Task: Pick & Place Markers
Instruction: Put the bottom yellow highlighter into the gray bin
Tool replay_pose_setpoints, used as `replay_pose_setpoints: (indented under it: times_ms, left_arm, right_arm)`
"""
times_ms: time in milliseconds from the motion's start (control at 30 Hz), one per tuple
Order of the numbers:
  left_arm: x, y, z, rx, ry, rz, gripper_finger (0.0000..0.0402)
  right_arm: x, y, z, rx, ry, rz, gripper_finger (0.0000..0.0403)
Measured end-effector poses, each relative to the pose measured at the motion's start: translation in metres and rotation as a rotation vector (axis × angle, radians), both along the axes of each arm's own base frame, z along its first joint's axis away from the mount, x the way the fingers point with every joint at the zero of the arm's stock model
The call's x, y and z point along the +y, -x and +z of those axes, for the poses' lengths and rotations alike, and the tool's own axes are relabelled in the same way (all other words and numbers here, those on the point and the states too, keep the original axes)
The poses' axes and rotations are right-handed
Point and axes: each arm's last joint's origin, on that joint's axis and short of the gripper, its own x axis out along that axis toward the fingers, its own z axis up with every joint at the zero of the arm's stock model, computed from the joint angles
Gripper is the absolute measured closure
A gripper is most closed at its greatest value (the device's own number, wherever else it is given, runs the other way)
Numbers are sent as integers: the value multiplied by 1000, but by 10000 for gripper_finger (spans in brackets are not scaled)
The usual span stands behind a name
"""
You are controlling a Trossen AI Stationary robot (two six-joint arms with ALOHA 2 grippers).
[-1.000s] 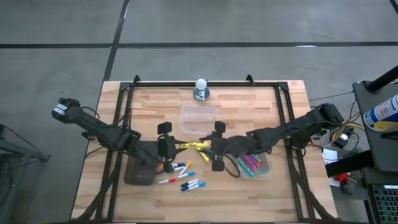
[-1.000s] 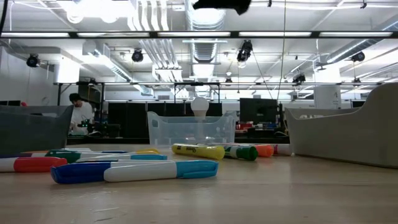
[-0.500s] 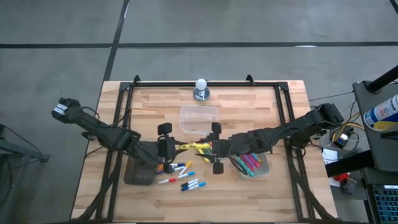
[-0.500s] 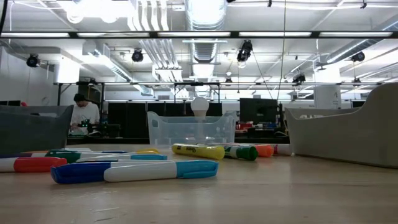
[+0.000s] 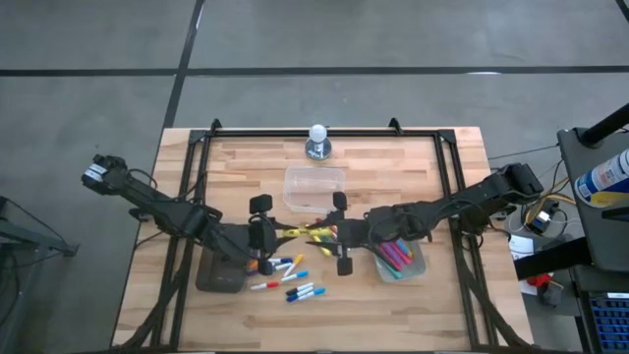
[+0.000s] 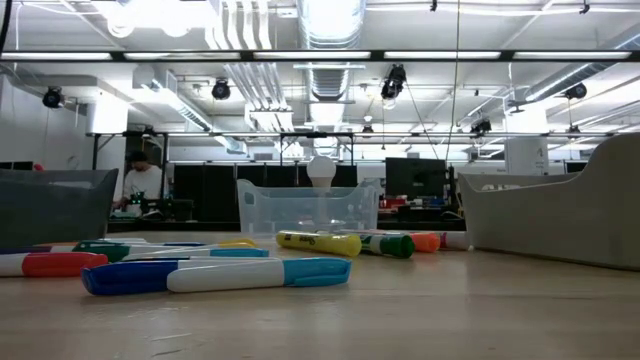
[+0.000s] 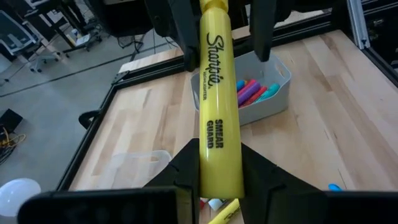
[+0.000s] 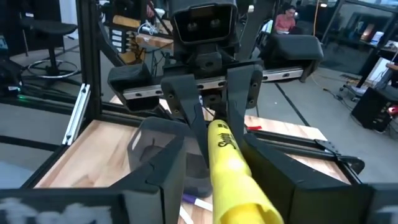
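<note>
1. Left wrist view shows you the left gripper [image 7: 214, 171] clamped on a yellow Sharpie highlighter [image 7: 217, 106], its fingers [image 7: 261, 171] pressed to the barrel's sides.
2. Right wrist view: the right gripper [image 8: 208, 180] straddles the same highlighter's other end, fingers [image 8: 165, 168] close on both sides; you cannot tell whether they are touching it.
3. High view puts both grippers nose to nose over the wooden table [image 5: 393, 162], highlighter bridging them.
4. Just beyond them sits an empty clear plastic tub [image 5: 314, 187]; loose markers [image 5: 290, 280] lie near the front edge.
5. You have a grey tub of coloured markers [image 5: 398, 258] under the right arm, and open board toward the far edge.
</note>
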Motion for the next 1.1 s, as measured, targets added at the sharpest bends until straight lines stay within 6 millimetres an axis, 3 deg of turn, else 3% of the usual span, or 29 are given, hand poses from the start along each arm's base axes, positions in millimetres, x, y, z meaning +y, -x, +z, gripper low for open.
replay_pose_setpoints:
  times_ms: [400, 800, 1100]
  left_arm:
    - [0, 0, 0, -6, 2, 0, 333]
    - [0, -1, 2, -28, 19, 11, 328]
    - [0, -2, 4, -51, 19, 21, 267]
  right_arm:
    - [-4, 0, -2, 11, -23, -17, 343]
    - [-4, 0, -3, 16, -48, -22, 341]
    - [-5, 0, -7, 48, -41, -37, 339]
